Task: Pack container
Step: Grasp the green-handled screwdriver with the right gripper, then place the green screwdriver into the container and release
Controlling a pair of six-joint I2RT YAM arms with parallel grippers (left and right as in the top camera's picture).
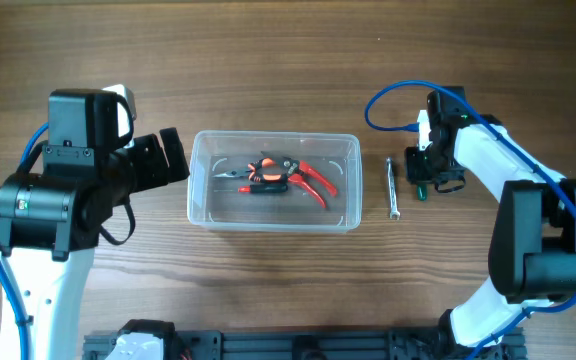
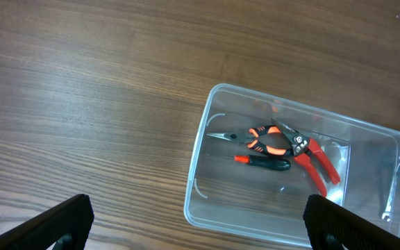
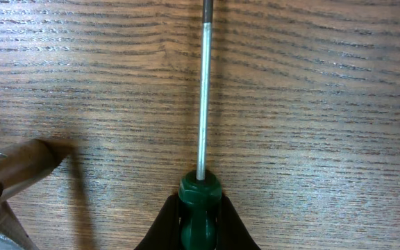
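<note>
Right jaws are clamped on the green-handled, metal-shaft screwdriver [image 3: 201, 198], its shaft pointing straight out ahead of them over the brown wooden desk [image 3: 325, 104]. Left jaws are wide apart, with the clear plastic rectangular container [image 2: 207, 187] sitting just ahead of them, red-handled cutters [image 2: 323, 165] inside.

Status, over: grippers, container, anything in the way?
Left gripper open beside container. Right gripper shut on green screwdriver, outside container. Three hand tools inside container. Loose metal tool lies between container and screwdriver.

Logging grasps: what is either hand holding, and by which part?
Right hand grips the green-handled screwdriver by its handle; left hand holds nothing.
</note>
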